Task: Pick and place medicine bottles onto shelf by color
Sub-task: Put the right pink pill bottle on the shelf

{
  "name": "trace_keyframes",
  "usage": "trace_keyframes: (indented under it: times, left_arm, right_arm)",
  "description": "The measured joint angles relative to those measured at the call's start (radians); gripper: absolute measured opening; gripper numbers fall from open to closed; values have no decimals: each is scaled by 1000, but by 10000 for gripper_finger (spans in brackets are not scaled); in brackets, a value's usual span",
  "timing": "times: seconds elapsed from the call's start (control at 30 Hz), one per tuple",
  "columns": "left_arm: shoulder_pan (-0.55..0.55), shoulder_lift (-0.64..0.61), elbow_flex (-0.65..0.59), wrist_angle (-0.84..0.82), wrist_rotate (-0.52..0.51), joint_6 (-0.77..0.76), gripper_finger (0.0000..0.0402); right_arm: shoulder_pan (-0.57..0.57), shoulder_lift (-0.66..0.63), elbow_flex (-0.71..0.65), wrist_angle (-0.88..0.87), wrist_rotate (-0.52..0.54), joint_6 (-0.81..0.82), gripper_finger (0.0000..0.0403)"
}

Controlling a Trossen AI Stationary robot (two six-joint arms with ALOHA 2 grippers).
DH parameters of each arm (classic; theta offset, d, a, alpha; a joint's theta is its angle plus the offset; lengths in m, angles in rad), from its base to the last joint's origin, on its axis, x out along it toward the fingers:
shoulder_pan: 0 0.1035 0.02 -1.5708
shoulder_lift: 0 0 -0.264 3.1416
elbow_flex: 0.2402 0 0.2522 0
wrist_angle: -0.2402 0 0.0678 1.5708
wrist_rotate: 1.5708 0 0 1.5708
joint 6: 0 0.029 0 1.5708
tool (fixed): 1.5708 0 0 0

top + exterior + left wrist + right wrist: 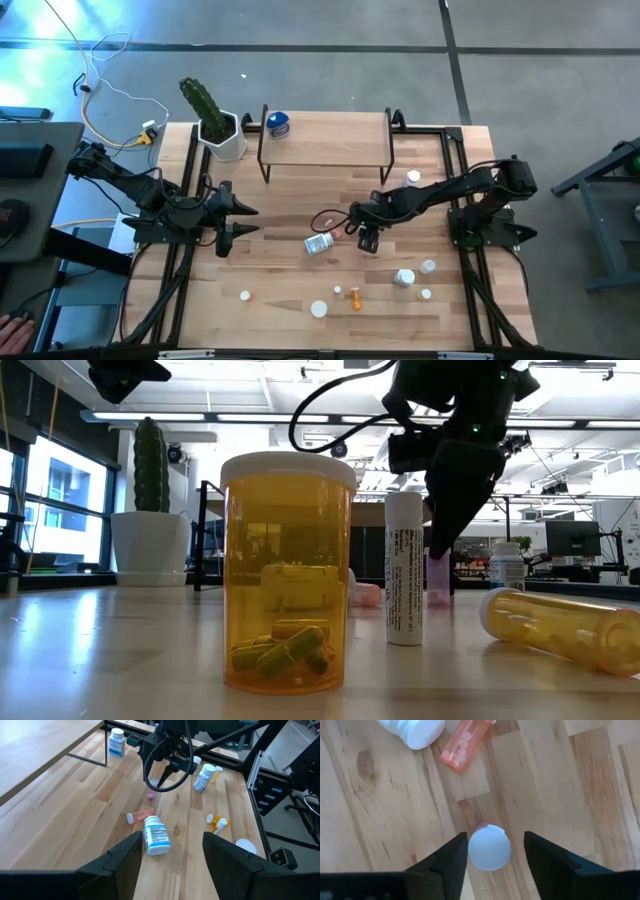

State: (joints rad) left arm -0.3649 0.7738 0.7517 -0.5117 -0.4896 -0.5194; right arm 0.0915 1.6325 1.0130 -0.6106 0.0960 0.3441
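A small pink vial with a white cap (pixel 490 847) stands upright on the table's middle, also in the left wrist view (pixel 150 796). My right gripper (pixel 495 855) points down over it, open, one finger on either side of the cap, with a gap showing on one side. My left gripper (pixel 170 855) hovers open at the table's left (pixel 240 222), holding nothing. A white bottle (pixel 320 243) and a pink-orange bottle (pixel 140 816) lie on their sides next to the vial. The shelf (pixel 325 140) stands at the far edge, with a blue bottle (pixel 277 124) at its left end.
More bottles are scattered near the front right (pixel 404 277), with an orange one (pixel 355 297) among them. An orange pill bottle (pixel 288 575) stands close to the low camera. A cactus in a white pot (pixel 215 125) sits left of the shelf.
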Motion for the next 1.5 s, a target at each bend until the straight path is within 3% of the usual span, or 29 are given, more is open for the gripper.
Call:
trace_keyframes:
  times: [0.17,0.33,0.57,1.0,1.5]
  left_arm:
    - [0,0,0,0,0,0,198]
    - [0,0,0,0,2,0,198]
    - [0,0,0,0,14,-28,197]
    - [0,0,0,0,16,-27,197]
    - [63,0,0,0,10,-53,197]
  right_arm:
    - [-7,0,0,-1,-7,17,123]
    - [-7,-2,0,0,-31,20,97]
    - [-7,-3,8,-18,-57,80,101]
    - [-20,-3,240,-204,-46,66,101]
    - [-189,-3,537,-426,-33,-82,101]
